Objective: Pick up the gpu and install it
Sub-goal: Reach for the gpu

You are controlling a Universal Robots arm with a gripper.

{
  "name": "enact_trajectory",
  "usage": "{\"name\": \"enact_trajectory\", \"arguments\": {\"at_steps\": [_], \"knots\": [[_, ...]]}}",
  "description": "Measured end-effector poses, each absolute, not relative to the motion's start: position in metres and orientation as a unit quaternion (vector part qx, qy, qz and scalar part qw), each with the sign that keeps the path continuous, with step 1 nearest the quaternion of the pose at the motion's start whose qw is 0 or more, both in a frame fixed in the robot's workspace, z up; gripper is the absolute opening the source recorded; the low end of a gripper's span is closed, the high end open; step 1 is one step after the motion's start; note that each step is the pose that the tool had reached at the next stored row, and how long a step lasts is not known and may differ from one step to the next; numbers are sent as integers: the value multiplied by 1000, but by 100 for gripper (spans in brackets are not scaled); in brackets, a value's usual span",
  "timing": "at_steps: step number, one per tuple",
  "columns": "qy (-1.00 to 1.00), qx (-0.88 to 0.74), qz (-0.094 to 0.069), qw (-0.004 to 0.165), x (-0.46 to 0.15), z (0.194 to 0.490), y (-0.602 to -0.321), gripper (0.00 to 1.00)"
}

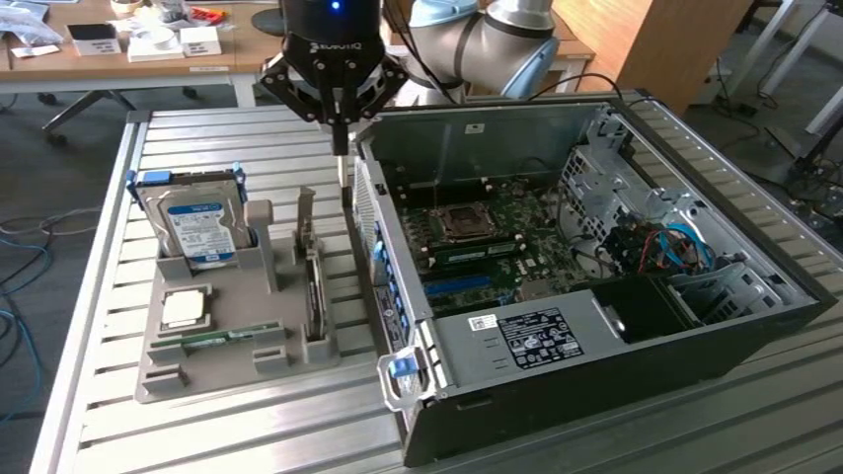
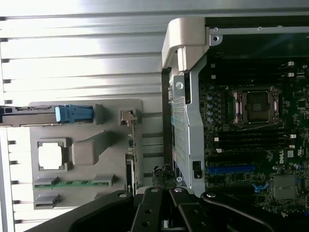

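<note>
1. The slatted metal table (image 1: pixel 197 434) carries everything. On the exterior view's right lies the open computer case (image 1: pixel 593 395), and a parts tray sits on the exterior view's left.
2. Inside the case, the motherboard (image 1: pixel 500 237) is exposed. Its blue expansion slot (image 1: pixel 461 288) has no card in it, so the install has not been done.
3. The grey parts tray (image 1: pixel 224 370) sits just beside the case's left wall and holds all the loose components.
4. The gripper (image 1: pixel 340 143) hangs above the far end of the narrow gap between tray and case. Its fingers are clenched together on nothing. It is high above the parts and touches none of them, and the gpu's far end is the nearest part below it.
5. The hard drive (image 1: pixel 197 227) stands upright at the tray's far left and has no part in this job.
6. The gpu (image 1: pixel 312 281) stands on edge in the tray's right-hand slot. Its silver bracket end is at the far side and it runs toward the near side. From the wrist view it shows as a thin dark edge (image 2: pixel 130 166) along the tray's border nearest the case. It has not been lifted.
7. The processor (image 1: pixel 185 309) lies flat in its pocket, left of the gpu.
8. The green memory stick (image 1: pixel 217 338) lies just nearer than the processor.
9. By my judgement the task is at its very start, with both the grasp and the seating left to do.
</note>
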State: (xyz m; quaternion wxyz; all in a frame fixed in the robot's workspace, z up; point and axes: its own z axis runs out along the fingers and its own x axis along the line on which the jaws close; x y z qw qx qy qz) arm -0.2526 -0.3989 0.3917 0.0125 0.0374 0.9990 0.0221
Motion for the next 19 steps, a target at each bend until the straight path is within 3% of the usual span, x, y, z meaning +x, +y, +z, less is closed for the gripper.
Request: {"name": "enact_trajectory", "arguments": {"at_steps": [19], "knots": [[999, 37, 22, 12, -278, 392, -399, 11]]}}
